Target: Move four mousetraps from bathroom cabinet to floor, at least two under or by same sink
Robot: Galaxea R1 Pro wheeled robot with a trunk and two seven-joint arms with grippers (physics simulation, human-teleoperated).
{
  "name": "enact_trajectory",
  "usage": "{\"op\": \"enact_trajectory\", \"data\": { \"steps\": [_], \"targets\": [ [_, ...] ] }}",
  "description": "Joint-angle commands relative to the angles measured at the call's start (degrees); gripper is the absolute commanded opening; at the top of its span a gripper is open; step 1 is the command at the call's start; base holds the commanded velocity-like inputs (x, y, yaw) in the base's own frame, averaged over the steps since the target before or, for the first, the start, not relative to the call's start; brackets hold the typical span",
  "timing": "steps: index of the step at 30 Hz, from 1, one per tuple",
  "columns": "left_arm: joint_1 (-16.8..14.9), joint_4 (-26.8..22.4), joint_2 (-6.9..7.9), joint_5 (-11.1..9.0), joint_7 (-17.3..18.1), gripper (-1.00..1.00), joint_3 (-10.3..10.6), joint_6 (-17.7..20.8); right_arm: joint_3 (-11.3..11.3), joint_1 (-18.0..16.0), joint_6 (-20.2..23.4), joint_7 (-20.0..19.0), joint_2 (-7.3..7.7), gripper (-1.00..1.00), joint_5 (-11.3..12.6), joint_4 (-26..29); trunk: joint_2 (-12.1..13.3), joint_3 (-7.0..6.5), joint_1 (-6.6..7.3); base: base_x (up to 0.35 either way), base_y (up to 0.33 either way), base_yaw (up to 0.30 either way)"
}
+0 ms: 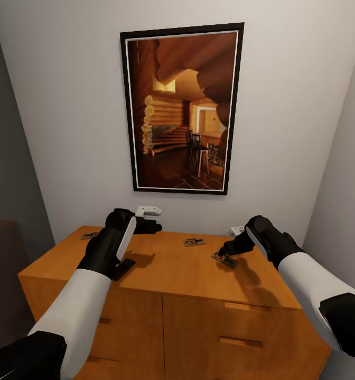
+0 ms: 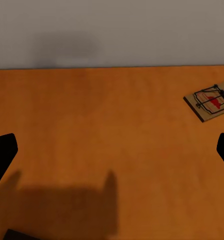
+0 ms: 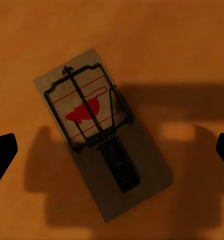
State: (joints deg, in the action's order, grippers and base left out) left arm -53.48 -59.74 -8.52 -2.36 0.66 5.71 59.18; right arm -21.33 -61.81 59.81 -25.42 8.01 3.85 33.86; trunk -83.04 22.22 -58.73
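Hovering spread over a mousetrap (image 3: 99, 145) on the cabinet (image 1: 161, 269) top, the right claw (image 1: 226, 252) grasps nothing; the left claw (image 1: 146, 226) hangs released too. Other traps (image 1: 194, 242) lie farther back, so none seems floored yet.

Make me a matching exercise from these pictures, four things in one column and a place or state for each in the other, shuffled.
Things:
1. right gripper
2. framed picture
3. cabinet
4. left gripper

Places or states:
A. hanging on the wall
B. open, directly above a mousetrap
C. bears the mousetraps on its flat top
D. open over bare wood near the cabinet's back edge

Pairs: 1-B, 2-A, 3-C, 4-D
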Motion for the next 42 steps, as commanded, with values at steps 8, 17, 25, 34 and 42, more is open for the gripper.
{"op": "enact_trajectory", "data": {
  "steps": [8,17,25,34,42],
  "targets": [
    [-0.05,-0.03,0.0,-0.2,-0.05,1.0,0.0,0.24,-0.38,-0.06,0.19,0.11,0.08,1.0,0.3,0.07,-0.04,0.07,0.0,0.0,0.0,0.0],
    [-0.05,-0.04,0.0,-0.2,-0.05,1.0,0.0,0.24,-0.41,-0.06,0.19,0.14,0.01,1.0,0.3,0.07,-0.04,0.07,0.0,0.0,0.0,0.0],
    [-0.05,-0.01,0.0,-0.26,-0.05,1.0,0.0,0.24,-0.46,-0.06,0.19,0.24,-0.07,1.0,0.64,-0.12,-0.04,0.07,0.0,0.0,0.0,0.0],
    [-0.05,0.19,0.0,-0.28,-0.05,1.0,0.0,0.24,-0.54,-0.06,0.19,0.19,-0.09,1.0,0.47,-4.63,-0.04,0.07,0.0,0.0,0.0,0.0],
    [-0.05,0.23,-0.07,-0.28,-0.05,1.0,0.0,0.24,-0.55,-0.06,0.19,-0.11,-0.02,1.0,0.37,-6.36,-0.04,0.07,0.0,0.0,0.0,0.0]
  ]
}}
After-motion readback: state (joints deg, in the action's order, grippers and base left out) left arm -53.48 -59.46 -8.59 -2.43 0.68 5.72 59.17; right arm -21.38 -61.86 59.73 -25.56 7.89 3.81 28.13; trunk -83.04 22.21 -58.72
